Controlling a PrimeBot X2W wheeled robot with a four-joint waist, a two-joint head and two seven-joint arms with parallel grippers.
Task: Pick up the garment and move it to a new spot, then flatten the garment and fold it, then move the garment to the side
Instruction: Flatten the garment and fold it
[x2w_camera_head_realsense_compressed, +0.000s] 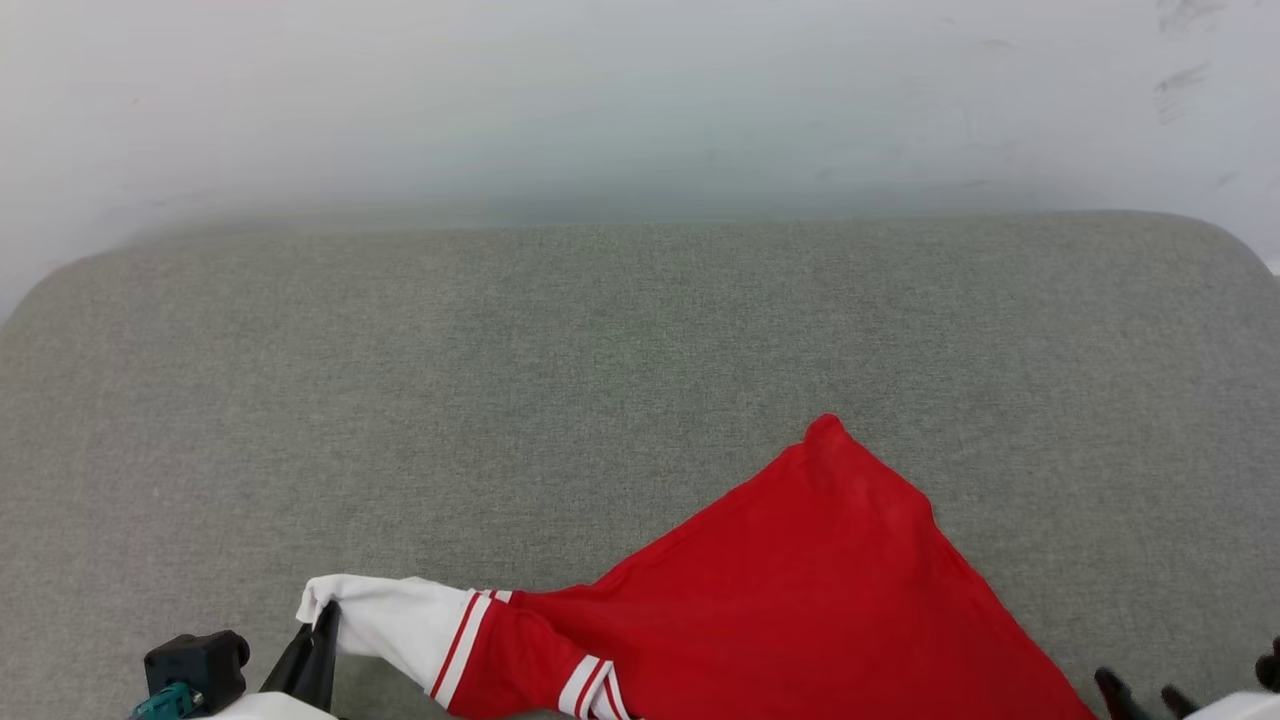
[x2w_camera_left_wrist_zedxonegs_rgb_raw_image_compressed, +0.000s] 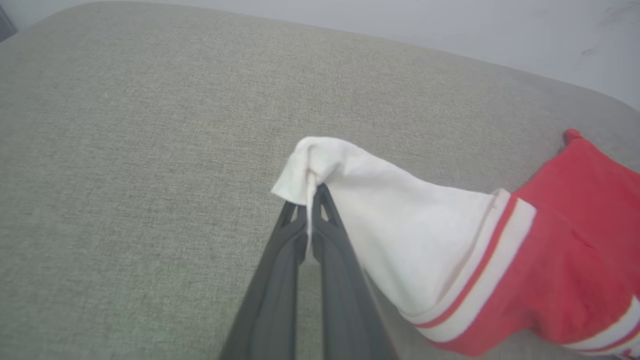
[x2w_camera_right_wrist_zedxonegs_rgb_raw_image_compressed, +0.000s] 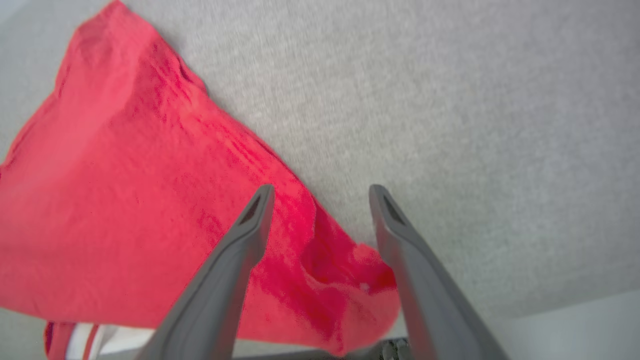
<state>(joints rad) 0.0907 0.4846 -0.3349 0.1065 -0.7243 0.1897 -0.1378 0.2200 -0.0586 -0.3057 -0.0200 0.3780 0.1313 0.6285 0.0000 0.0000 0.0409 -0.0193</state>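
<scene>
Two grippers at the near edge of the table (x2w_camera_head_realsense_compressed: 400, 380), whose top is covered in grey woven fabric.

Left gripper (x2w_camera_head_realsense_compressed: 318, 640): jaws closed tight on the cuff edge of the white sleeve (x2w_camera_head_realsense_compressed: 390, 615). In the left wrist view the left gripper (x2w_camera_left_wrist_zedxonegs_rgb_raw_image_compressed: 310, 200) pinches a thin fold of the white sleeve (x2w_camera_left_wrist_zedxonegs_rgb_raw_image_compressed: 400, 235), and the cloth drapes over the fingertips. The striped trim (x2w_camera_left_wrist_zedxonegs_rgb_raw_image_compressed: 480, 280) runs red and white where the sleeve meets the red body.

Right gripper (x2w_camera_right_wrist_zedxonegs_rgb_raw_image_compressed: 322, 195): fingers spread wide, holding nothing. A crumpled red corner of the garment (x2w_camera_right_wrist_zedxonegs_rgb_raw_image_compressed: 125, 200) lies below and between them; contact cannot be judged. In the head view its dark fingertips (x2w_camera_head_realsense_compressed: 1115, 690) show at the lower right.

The garment (x2w_camera_head_realsense_compressed: 800, 580) lies on the near centre-right of the table. Its red body forms a rough triangle with the apex pointing away from the robot, and the sleeve is drawn out to the robot's left.
</scene>
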